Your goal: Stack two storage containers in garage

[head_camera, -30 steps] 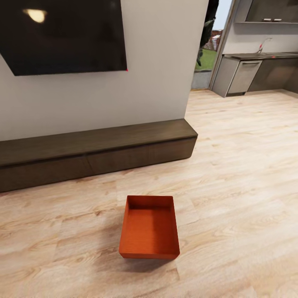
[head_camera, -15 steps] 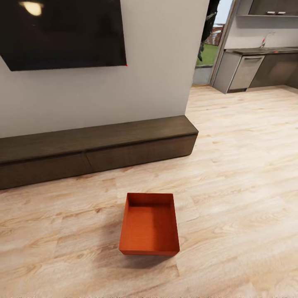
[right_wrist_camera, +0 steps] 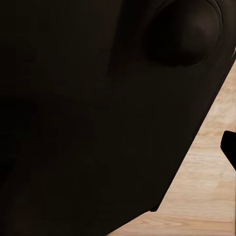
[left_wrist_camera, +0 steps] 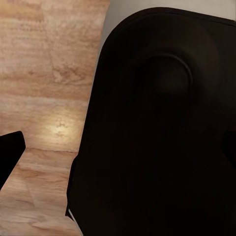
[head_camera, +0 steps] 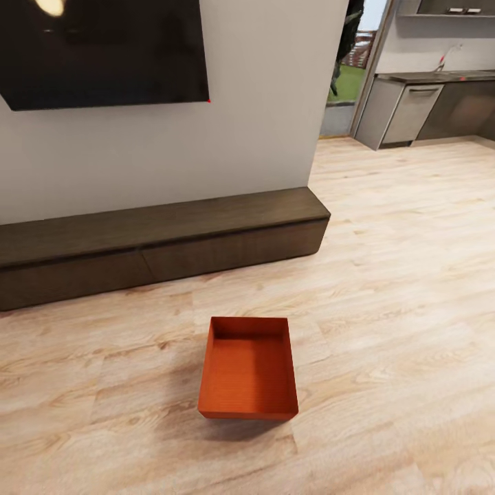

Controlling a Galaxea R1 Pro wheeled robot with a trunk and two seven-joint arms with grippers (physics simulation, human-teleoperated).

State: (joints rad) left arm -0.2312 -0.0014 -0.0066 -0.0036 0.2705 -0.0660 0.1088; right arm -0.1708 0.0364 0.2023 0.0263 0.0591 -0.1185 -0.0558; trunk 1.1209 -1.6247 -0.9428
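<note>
Storage container (head_camera: 248, 369) sits open side up on the wood floor (head_camera: 385, 289) in front of the low bench (head_camera: 158, 240), under the TV (head_camera: 103, 51); its long axis runs away from the robot toward the bench. Approach squarely and stop near enough to reach both long walls. Both wrist views are mostly dark robot body, perhaps the base; I cannot tell either end effector's state.
</note>
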